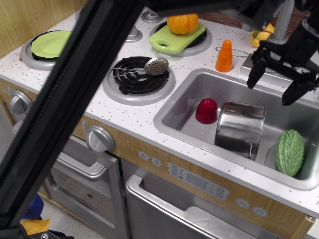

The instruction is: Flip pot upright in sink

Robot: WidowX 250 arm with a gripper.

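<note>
The gripper (271, 87) is seen spread wide above the rear of the sink (172, 107), its fingers pointing down. The pot (240, 128) is laid on its side in the basin, below and nearer the camera than the gripper. A cup (206, 110) is placed just left of the pot, and a gourd (290, 152) lies to the gripper's lower right. A carrot (225, 56) is stood on the counter left of the gripper, behind the sink.
</note>
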